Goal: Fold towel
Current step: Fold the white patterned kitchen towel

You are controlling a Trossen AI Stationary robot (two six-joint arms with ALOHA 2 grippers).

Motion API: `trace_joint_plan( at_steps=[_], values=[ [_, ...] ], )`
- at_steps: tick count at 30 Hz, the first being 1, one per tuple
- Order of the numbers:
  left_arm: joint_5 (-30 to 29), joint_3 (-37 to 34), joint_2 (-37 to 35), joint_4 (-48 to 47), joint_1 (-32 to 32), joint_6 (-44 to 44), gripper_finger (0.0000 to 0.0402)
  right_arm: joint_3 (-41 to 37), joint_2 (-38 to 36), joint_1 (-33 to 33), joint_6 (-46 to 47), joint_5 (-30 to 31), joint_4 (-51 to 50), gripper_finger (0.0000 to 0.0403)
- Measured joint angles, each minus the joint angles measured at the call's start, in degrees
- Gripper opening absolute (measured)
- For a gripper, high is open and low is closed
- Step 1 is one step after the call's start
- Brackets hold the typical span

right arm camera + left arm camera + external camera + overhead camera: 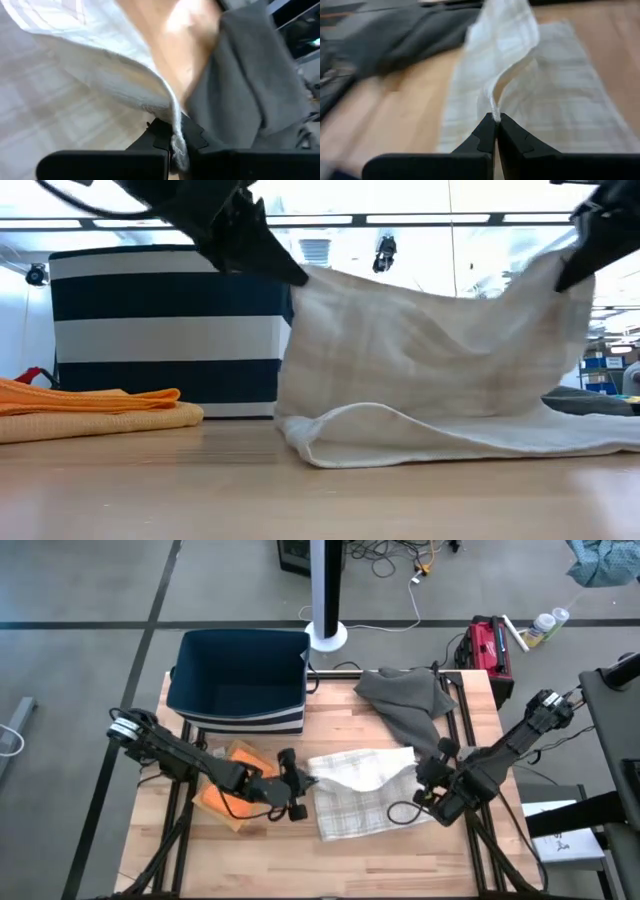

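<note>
A white plaid towel (365, 790) lies in the middle of the table, its near part flat on the wood (420, 442) and its far part raised like a curtain (430, 340). My left gripper (303, 778) is shut on the raised edge at the towel's left end. My right gripper (424, 773) is shut on the same edge at its right end. Both grippers stand above the table in the low view, the left gripper (292, 275) beside the basket and the right gripper (572, 272) at the picture's right. My left gripper pinches the towel's raised edge (494, 111) at its left corner between the two fingertips, slanting down from the table's left. The cloth sags from there toward the other hold. My right gripper pinches the raised edge (176, 131) at the right corner between its two fingers, slanting down from the table's right. The cloth hangs below the fingers, with its lower part on the table.
A navy and white striped basket (238, 680) stands at the far left. A grey cloth (410, 700) lies crumpled at the far right, just behind the towel. Folded orange and yellow towels (228, 792) sit at the near left, under my left arm.
</note>
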Motion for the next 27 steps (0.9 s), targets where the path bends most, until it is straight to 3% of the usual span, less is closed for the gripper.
trace_joint_plan(
  at_steps=[9, 13, 18, 27],
  values=[
    [5.1, 0.0, 4.1, 1.2, -7.1, -1.9, 0.0, -1.6, 0.1, 6.8, 3.4, -12.6, 8.4, 0.0002],
    [3.7, 0.0, 4.6, 2.3, -9.2, -4.1, 0.0, -2.2, 0.4, 9.0, 3.6, -12.9, 14.1, 0.0002],
    [4.3, 0.0, 10.8, 10.2, -10.3, -3.9, 0.0, -3.6, 3.8, 9.4, 2.5, -14.1, 16.7, 0.0002],
    [8.3, 0.1, 15.3, 17.7, -11.5, -4.0, 0.0, -3.8, 9.5, 9.7, 1.2, -29.3, 16.8, 0.0002]
  ],
)
